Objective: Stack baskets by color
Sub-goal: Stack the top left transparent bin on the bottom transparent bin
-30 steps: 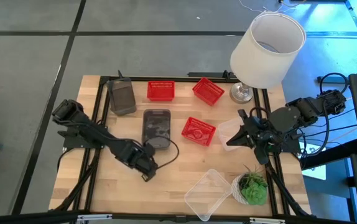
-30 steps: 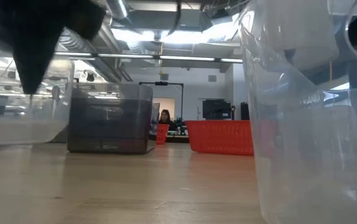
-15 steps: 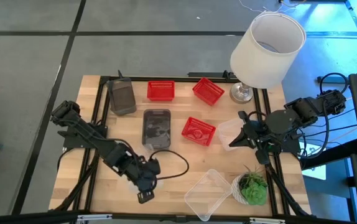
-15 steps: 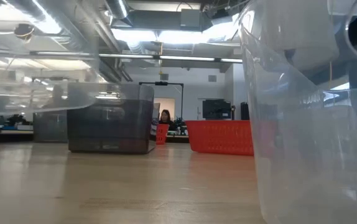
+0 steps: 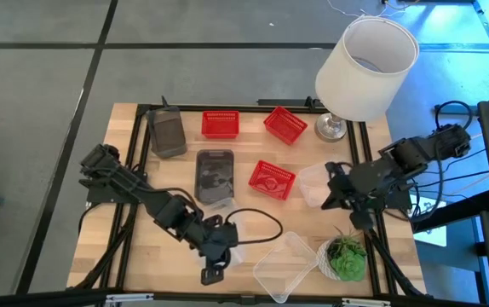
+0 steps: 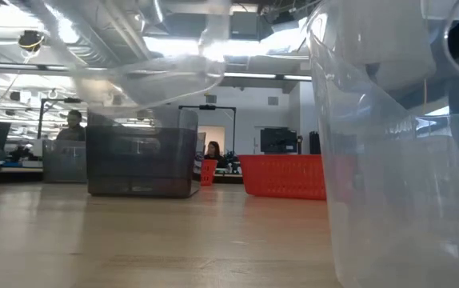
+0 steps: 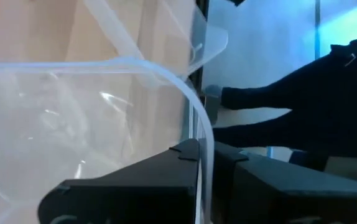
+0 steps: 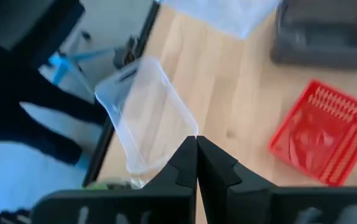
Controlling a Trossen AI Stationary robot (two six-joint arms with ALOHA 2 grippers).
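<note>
My left gripper [image 5: 212,271] hangs over the table's near middle, shut on a clear basket [image 6: 161,76] that it holds above the wood. My right gripper [image 8: 196,144] is shut, with nothing showing between its fingers. It hovers at the right, by a second clear basket [image 5: 313,183]. A third clear basket [image 5: 283,266] lies on its base near the front edge. Three red baskets [image 5: 220,124] [image 5: 284,124] [image 5: 272,180] and two dark grey ones [image 5: 167,134] [image 5: 215,176] stand apart on the table. My left gripper pinches the clear basket's thin side wall just below the rim [image 7: 204,155], one finger inside the basket and one outside. The fingers slant down toward the near right. The basket hangs lifted clear of the table. My right gripper does not touch the clear basket beside it.
A lamp with a large white shade [image 5: 365,68] stands at the far right corner. A small green plant [image 5: 344,257] sits at the near right, beside the front clear basket. Black rails [image 5: 134,170] border the table. People show in the room behind [image 6: 212,152].
My left gripper has risen and swung toward the near right, rolling as it went. The clear basket has come up off the table with it and now hangs higher and nearer the front edge. My right gripper has tipped a little further down.
</note>
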